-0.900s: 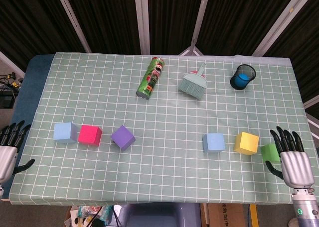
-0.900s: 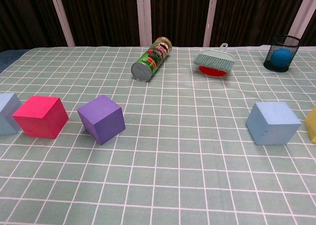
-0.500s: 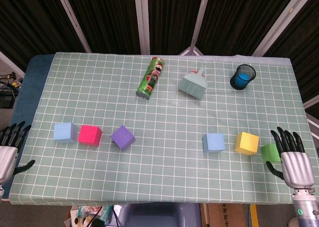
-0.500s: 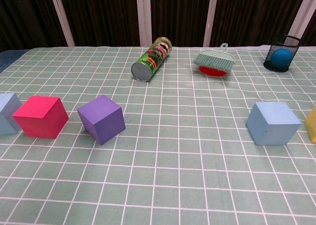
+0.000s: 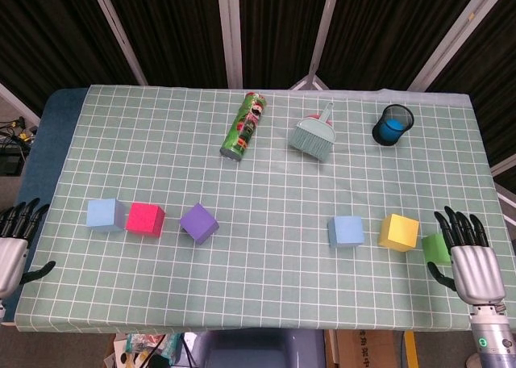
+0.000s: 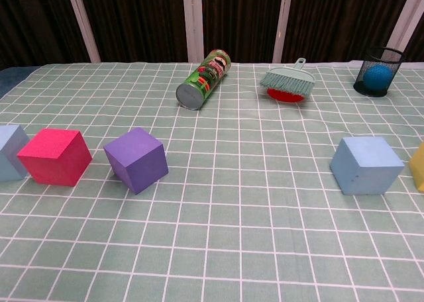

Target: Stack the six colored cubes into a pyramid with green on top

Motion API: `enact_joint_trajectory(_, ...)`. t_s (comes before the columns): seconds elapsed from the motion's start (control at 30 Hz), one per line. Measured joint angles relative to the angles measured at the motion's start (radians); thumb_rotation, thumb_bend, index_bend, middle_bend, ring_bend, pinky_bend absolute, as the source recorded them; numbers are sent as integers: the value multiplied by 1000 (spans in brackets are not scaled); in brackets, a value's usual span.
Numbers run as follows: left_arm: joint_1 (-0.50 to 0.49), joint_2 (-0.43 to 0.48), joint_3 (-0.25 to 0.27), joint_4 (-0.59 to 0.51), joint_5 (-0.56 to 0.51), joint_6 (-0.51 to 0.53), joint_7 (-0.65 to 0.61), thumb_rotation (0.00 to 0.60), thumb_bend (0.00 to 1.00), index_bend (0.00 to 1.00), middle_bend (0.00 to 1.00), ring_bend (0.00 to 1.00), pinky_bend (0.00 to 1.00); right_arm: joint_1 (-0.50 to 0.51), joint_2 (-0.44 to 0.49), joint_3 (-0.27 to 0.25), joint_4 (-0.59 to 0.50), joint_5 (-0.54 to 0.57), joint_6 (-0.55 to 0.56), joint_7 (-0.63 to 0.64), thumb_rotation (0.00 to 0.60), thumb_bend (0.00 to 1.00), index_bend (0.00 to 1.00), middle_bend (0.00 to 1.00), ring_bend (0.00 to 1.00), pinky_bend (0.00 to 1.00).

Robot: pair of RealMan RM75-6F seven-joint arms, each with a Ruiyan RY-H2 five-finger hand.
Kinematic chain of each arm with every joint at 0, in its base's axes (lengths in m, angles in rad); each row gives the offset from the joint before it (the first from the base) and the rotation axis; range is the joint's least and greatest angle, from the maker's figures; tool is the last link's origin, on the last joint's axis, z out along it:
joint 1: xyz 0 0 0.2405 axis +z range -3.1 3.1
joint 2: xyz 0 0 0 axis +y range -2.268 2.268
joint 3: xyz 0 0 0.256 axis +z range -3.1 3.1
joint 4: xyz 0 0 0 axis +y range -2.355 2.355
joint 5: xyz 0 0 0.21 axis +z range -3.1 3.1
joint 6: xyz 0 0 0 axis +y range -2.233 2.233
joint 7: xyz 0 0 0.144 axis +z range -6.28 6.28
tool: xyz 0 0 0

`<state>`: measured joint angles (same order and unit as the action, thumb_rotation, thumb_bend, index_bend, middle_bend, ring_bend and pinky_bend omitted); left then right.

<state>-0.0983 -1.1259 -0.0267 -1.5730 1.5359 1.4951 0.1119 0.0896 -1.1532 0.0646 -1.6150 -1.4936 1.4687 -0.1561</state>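
Six cubes lie in a loose row on the checked cloth. On the left are a light blue cube, a pink cube and a purple cube. On the right are a second light blue cube, a yellow cube and a green cube, partly hidden behind my right hand. That hand is open, fingers spread, just right of the green cube. My left hand is open off the table's left edge. Neither hand shows in the chest view.
At the back lie a green snack can on its side, a small teal brush with dustpan, and a black mesh cup holding a blue ball.
My right hand has barely moved. The left hand has barely shifted. The cubes have not moved.
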Motion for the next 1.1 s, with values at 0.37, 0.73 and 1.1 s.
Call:
enact_joint_trajectory(0.37,-57,27,-3,-53,26,-72,30,600,8,0,0,0,66,-1,12,10,-11,39,-18,25,600,272,0,0,0,0)
enact_joint_trajectory(0.73,-204,49,-29,-156,21,-283,132,600,30,0,22,0,67,0,15,5,-19,38,-26,26,600,272,0,0,0,0)
enact_joint_trajectory(1.1,-387,-15,-98,-186,-125,-518,278,600,47,0,23,0,67,2,22,10,-30,71,-47,44,600,272,0,0,0,0)
